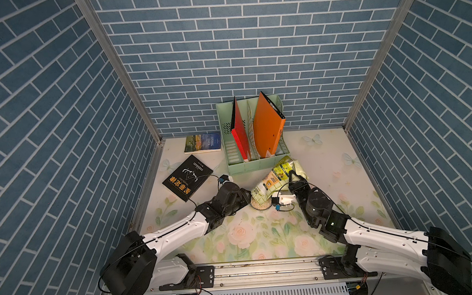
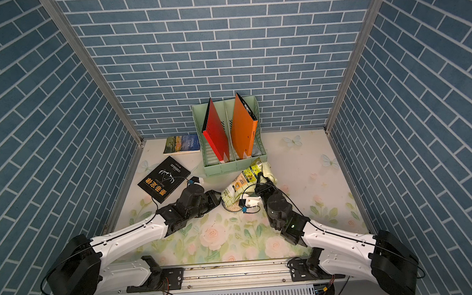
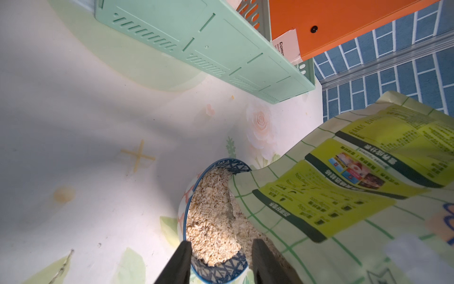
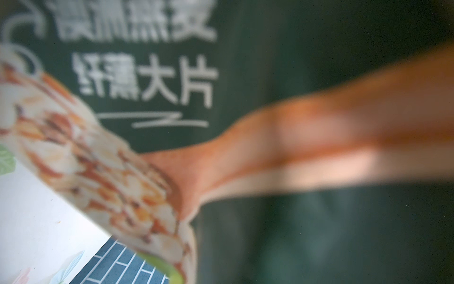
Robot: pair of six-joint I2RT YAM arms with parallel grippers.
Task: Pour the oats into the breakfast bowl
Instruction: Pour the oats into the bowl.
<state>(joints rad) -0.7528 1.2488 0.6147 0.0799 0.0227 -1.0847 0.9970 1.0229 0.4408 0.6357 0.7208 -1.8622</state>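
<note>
My right gripper (image 1: 292, 177) pinches the tilted oat pouch (image 1: 270, 183), printed "大片", its mouth over the breakfast bowl (image 3: 221, 273). My left gripper (image 3: 220, 244) is part open by that bowl, oats (image 3: 211, 216) inside.

The oats (image 3: 211, 221) are pale beige. The breakfast bowl (image 3: 221, 271) carries a blue-and-white triangle pattern inside and a blue patterned rim. The pouch (image 3: 344, 186) is cream with a green grid, yellow-green panels and dark green bands on one face; dark green with white characters on the other. The bench (image 1: 262, 236) is pale, printed with pink roses, green leaves and light blue butterflies. The walls (image 1: 222, 42) show blue bricks with white joints. The file rack (image 1: 247, 168) is mint green, with a red folder (image 1: 241, 136) and an orange folder (image 1: 267, 126).
</note>
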